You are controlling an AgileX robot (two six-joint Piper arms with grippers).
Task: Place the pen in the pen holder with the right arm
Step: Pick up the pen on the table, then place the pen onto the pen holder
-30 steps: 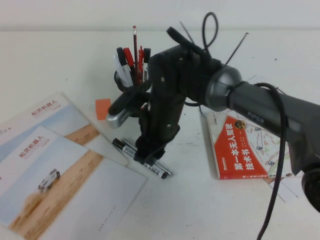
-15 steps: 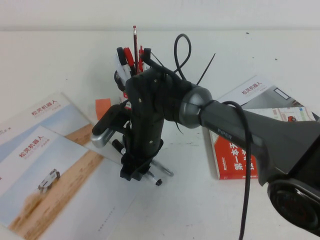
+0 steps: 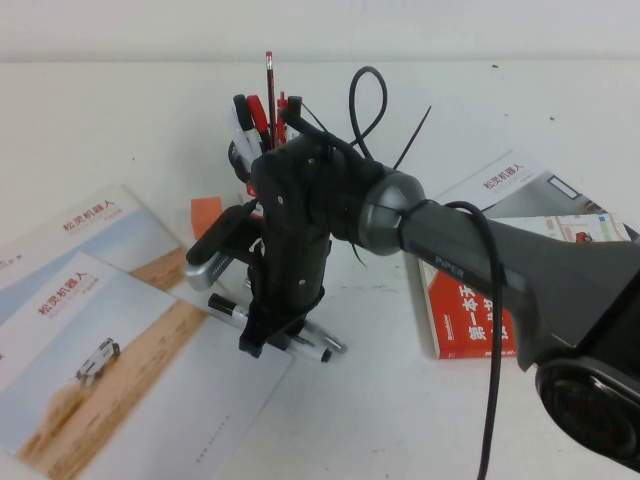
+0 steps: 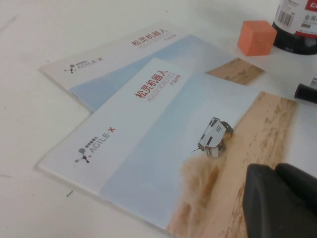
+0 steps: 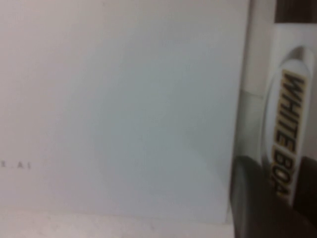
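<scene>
The pen (image 3: pixel 225 309) is seen lying flat on the table (image 3: pixel 400 420), its black cap end poking out past the right gripper (image 3: pixel 268 335) and its other black end (image 3: pixel 322 354) showing on the far side, with the printed white barrel (image 5: pixel 290 129) filling the edge of the right wrist view. The right gripper is planted straight down over the barrel's middle, fingers straddling it; they are already pinched on it. A light, rigid thing is judged here, with a smooth round plastic barrel that could roll or slip, so a hold near mid-barrel looks wise. Underneath, the corner of a white booklet (image 3: pixel 150 400) is overlapped by the pen. Behind the arm stands the pen holder (image 3: pixel 243 160), already crowded with red and black pens, so a tight entry is to be expected. An orange cube (image 4: pixel 256 37) sits just beside the holder. An orange book (image 3: pixel 470 310) lies to the right. The left gripper (image 4: pixel 280 201) is parked low over the booklets, its fingers shut on nothing.
</scene>
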